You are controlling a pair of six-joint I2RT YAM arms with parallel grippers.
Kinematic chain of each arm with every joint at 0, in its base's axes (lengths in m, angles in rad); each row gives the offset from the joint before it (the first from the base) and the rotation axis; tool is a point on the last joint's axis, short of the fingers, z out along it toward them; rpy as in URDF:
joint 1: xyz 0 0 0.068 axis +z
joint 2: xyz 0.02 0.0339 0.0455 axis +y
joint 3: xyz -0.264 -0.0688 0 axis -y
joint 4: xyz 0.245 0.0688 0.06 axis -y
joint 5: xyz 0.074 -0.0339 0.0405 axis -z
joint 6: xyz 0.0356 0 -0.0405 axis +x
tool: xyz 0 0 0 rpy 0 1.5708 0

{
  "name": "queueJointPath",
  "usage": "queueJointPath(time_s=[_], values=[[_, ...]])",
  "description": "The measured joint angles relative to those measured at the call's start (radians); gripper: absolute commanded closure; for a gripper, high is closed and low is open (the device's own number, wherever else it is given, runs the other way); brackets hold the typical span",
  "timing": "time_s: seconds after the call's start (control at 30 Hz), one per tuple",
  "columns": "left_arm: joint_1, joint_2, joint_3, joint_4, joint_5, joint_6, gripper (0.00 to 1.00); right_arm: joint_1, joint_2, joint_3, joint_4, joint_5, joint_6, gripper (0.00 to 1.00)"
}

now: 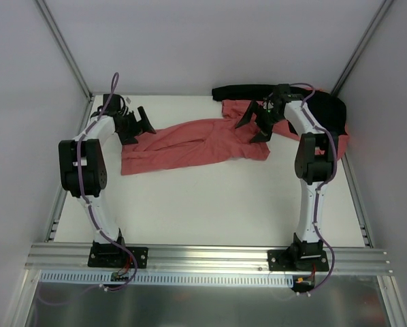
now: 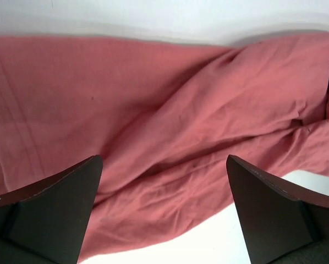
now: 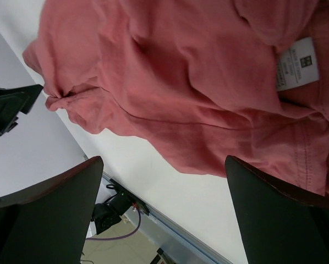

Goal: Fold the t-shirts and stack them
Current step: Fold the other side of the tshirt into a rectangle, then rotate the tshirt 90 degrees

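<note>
One salmon-red t-shirt (image 1: 190, 144) lies crumpled and stretched across the white table (image 1: 210, 204), from the left arm to the back right. My left gripper (image 1: 142, 128) hovers open over its left end, and the left wrist view shows wrinkled cloth (image 2: 170, 104) below and between the open left gripper (image 2: 163, 165). My right gripper (image 1: 254, 128) stands open above the shirt's right end. In the right wrist view the shirt (image 3: 181, 82) with its white label (image 3: 296, 63) lies beyond the open right gripper (image 3: 163, 162). Neither gripper holds anything.
A black t-shirt lies at the back right corner, with more red cloth (image 1: 343, 136) showing at its right edge. White walls and metal posts close in the table. An aluminium rail (image 1: 210, 257) carries both arm bases.
</note>
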Motion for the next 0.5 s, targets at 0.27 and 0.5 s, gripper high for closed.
queueJointPath(time_s=[0.27, 0.5], values=[[0.0, 0.089, 0.061, -0.036, -0.036, 0.006, 0.01, 0.0, 0.003, -0.062, 0.023, 0.0, 0.002, 0.01], [0.0, 0.103, 0.038, -0.051, -0.075, 0.024, 0.01, 0.0, 0.003, -0.062, 0.035, -0.008, 0.005, 0.01]])
